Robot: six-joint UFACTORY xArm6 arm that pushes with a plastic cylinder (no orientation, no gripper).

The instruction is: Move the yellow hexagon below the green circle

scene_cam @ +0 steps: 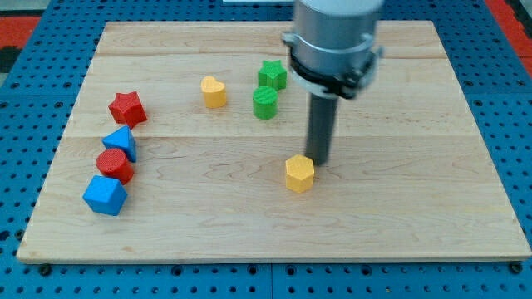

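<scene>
**Ann:** Nearest us on the wooden board (465,224) is the blue cube (105,195), with the red cylinder (115,164) just above it. Where's the target?

**Ben:** The yellow hexagon (299,174) sits mid-board, lower right of the green circle (265,102). No pincer on this arm, just a rod; the tip (319,163) is touching the hexagon's upper-right edge.

**Ann:** So mid-push?

**Ben:** Looks like it. I'd guess it needs a nudge toward the view's left, stopping straight under the circle.

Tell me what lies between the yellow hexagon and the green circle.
In the camera view, only bare wooden board lies between the yellow hexagon and the green circle. My tip sits just off that line, at the hexagon's upper right edge.
</scene>
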